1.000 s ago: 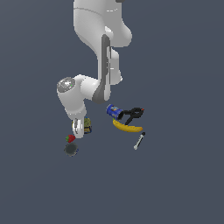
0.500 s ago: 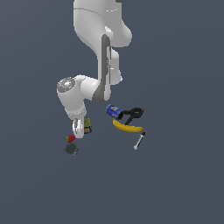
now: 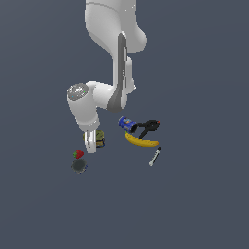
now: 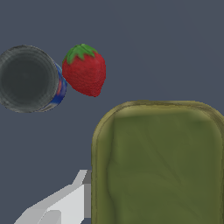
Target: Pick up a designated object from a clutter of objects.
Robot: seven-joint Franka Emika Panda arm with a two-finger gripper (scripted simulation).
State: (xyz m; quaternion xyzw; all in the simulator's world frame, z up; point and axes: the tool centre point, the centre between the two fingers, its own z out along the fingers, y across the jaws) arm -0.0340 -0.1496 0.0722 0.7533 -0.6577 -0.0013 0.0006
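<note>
Gripper (image 3: 91, 144) down right at the olive can (image 4: 157, 164), one finger (image 4: 65, 205) touching its side; can't tell the grip, no readable label

A: What carries the objects?

B: A plain slate-grey floor (image 3: 204, 204).

A: What lies on it?

B: Take the banana (image 3: 141, 141) as landmark. A blue can (image 3: 126, 122) and black clamp (image 3: 148, 127) sit just behind it; a marker (image 3: 154, 157) lies near, in front. Well apart toward the exterior view's left: an olive can (image 3: 99, 138), strawberry (image 3: 78, 154) and grey-topped can (image 3: 79, 166).
</note>
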